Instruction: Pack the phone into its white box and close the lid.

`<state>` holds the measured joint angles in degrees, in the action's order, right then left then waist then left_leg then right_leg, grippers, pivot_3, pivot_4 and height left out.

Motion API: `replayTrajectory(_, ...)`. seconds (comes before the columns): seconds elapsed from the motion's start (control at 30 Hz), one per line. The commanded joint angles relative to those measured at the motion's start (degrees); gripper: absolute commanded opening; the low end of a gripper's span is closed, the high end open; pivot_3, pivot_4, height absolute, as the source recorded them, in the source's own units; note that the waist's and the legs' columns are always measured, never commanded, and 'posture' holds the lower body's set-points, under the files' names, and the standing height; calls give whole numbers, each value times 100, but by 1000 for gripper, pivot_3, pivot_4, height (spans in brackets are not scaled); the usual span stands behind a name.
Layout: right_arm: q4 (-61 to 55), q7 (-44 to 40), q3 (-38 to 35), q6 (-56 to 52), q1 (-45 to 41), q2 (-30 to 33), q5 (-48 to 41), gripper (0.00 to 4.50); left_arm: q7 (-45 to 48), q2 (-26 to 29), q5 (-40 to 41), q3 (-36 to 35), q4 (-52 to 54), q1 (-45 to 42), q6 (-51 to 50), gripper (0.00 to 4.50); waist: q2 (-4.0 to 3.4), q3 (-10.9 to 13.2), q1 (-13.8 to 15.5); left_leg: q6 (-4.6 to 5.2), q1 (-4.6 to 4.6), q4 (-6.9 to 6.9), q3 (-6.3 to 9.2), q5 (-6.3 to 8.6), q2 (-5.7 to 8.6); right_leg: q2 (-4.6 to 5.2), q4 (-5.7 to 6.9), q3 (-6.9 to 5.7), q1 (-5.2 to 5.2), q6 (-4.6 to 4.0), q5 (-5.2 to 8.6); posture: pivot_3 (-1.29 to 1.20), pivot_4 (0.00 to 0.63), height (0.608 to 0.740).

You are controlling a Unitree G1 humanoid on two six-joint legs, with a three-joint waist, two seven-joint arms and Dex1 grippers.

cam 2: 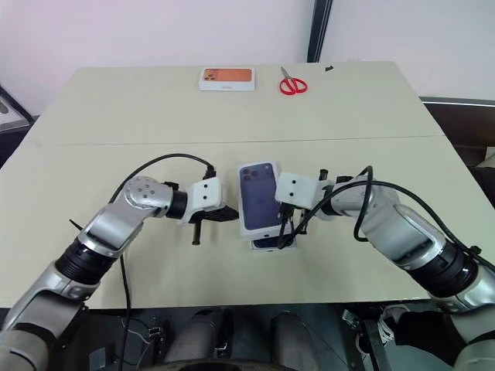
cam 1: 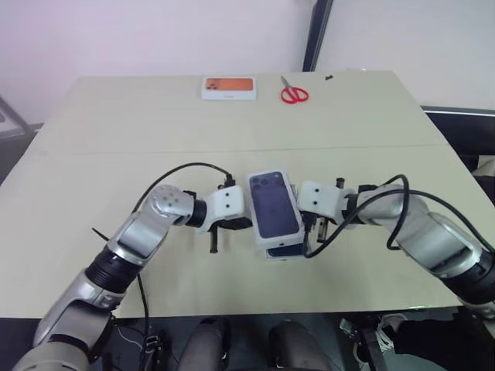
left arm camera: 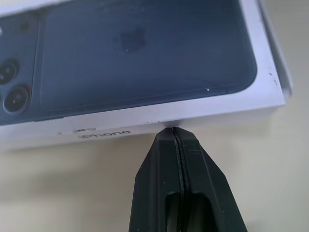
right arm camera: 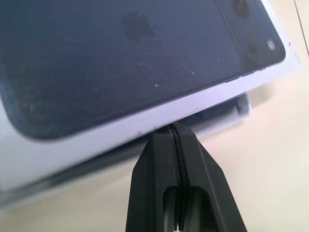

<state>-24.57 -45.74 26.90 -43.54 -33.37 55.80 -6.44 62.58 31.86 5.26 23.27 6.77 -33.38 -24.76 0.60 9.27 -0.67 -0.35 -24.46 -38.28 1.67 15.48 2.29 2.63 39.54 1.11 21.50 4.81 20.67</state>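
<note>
The lid (cam 1: 273,204), its printed phone picture facing up, sits askew over the white box (cam 1: 285,250) near the middle of the worktop (cam 1: 116,147), with a strip of the box showing past its near edge. The left pincer (left arm camera: 175,131), clenched on nothing, presses its tip against the lid's left wall; the right pincer (right arm camera: 172,127), likewise clenched and empty, meets the right edge. The step in hand appears to be squaring and seating the lid, which likely calls for even nudges from both sides before any push down, so no corner jams. The phone itself cannot be seen; it is presumably inside. Counted: one lid, one box beneath, one white box with orange picture (cam 1: 229,87) and one pair of red scissors (cam 1: 293,92) at the far edge.
</note>
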Motion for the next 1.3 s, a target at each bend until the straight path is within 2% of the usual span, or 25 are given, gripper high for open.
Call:
replayTrajectory(0.03,-426,-201,-203,26,38,-50,23,22,5,-140,168,-147,204,-119,135,0,0,0,-2,0,0,0,0,0,0,0,0,0,0,0,0,0,150,740)
replayTrajectory(0.37,-919,-812,-297,135,466,207,134,22,221,-131,213,-69,399,-29,117,0,0,0,10,0,1,-2,1,0,0,0,-2,0,-5,0,0,0,150,740)
replayTrajectory(0.93,-909,-990,-568,73,762,210,468,22,466,-150,117,141,579,19,143,0,0,0,2,-2,3,-3,1,-1,0,-1,-1,0,-6,0,0,0,150,740)
replayTrajectory(1.3,-814,-939,-561,36,840,31,648,22,154,-231,-142,26,170,-31,208,0,0,0,2,-2,4,-3,1,-1,0,-1,0,0,-6,0,0,0,150,740)
